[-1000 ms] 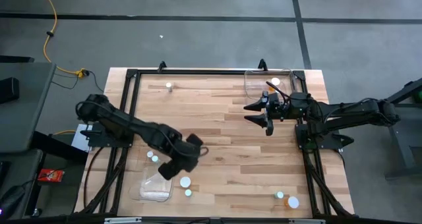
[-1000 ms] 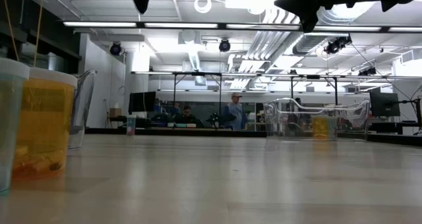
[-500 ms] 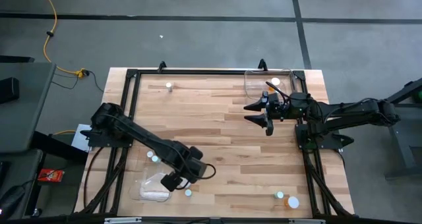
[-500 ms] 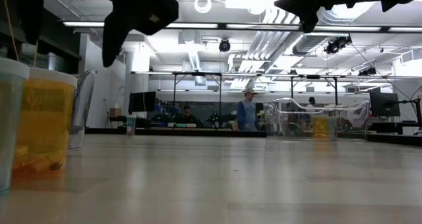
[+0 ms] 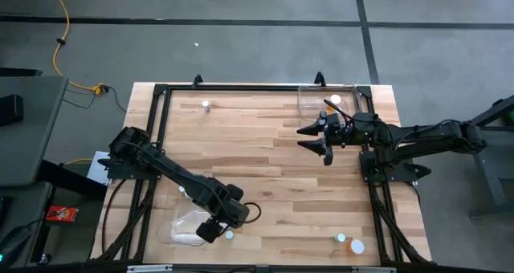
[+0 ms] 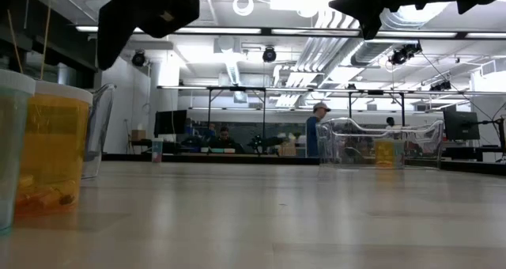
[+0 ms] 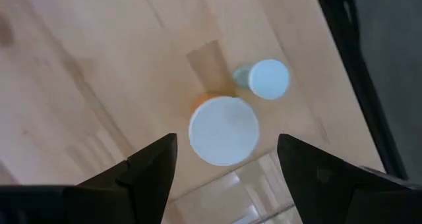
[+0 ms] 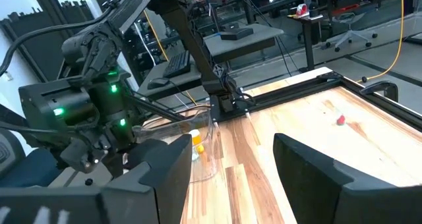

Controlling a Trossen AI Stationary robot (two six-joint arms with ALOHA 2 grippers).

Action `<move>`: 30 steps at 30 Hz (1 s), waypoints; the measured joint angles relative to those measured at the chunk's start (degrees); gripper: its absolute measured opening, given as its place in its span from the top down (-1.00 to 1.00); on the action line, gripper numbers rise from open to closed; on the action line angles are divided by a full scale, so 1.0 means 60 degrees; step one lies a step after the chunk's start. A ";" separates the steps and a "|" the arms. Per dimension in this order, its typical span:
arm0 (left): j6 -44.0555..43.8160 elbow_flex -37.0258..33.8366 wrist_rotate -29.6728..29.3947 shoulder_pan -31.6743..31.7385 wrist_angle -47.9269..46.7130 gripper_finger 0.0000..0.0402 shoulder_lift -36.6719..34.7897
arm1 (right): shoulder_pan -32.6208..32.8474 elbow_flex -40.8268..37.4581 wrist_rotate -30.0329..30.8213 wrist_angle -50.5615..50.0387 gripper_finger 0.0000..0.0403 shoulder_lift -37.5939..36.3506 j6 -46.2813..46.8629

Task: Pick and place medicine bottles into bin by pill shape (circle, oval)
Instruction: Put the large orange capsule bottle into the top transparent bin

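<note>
the left gripper (image 5: 210,230) hangs low over the near-left part of the wooden table (image 5: 273,152), its fingers spread apart with nothing between them. in the left wrist view an orange-amber bottle (image 7: 223,130) stands under the gap between the two dark fingers (image 7: 148,171), seen from straight above so that its white cap hides nearly all of the body; only a sliver of orange shows at the rim. just beside it is a smaller pale teal bottle (image 7: 267,79), also mostly cap. from above, the arm covers the amber bottle completely, and only the teal one (image 5: 230,235) peeks out beside the gripper. the clear bin (image 5: 189,228) next to them is partly under the arm, and its contents cannot be made out.

the right gripper (image 5: 315,138) waits in the air near the far-right clear bin (image 5: 325,100), fingers parted and empty. two more bottles (image 5: 350,243) sit together at the near-right edge, and a lone bottle (image 5: 206,106) stands well apart at the far left. in the low view, one bottle is cut off by the picture's edge, and a person (image 6: 315,130) stands in the room behind, half hidden by the far bin.
</note>
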 joint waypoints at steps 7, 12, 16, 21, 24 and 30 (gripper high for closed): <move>-0.0387 0.0000 -0.0641 -0.0268 0.0014 -0.26 0.0000 | 0.0000 0.0000 0.0000 -0.0004 -0.02 0.0000 0.0000; -0.0606 0.0000 -0.0682 -0.0629 0.0013 -0.26 -0.0002 | 0.0000 0.0000 0.0000 -0.0007 -0.02 0.0000 0.0000; -0.0620 0.0000 -0.0985 -0.0831 0.0013 -0.26 -0.0004 | 0.0000 0.0000 0.0000 -0.0007 -0.02 0.0000 0.0000; -0.0688 0.0000 -0.1580 -0.0772 0.0018 -0.26 -0.0004 | 0.0002 0.0000 0.0000 -0.0007 -0.02 0.0000 0.0000; -0.0688 0.0000 -0.1430 -0.0753 0.0021 -0.26 -0.0004 | 0.0000 0.0000 0.0000 -0.0007 -0.02 0.0000 0.0000; -0.0684 -0.0395 -0.1248 -0.0769 0.0307 -0.26 -0.0007 | 0.0000 0.0000 0.0000 -0.0036 -0.02 0.0000 0.0000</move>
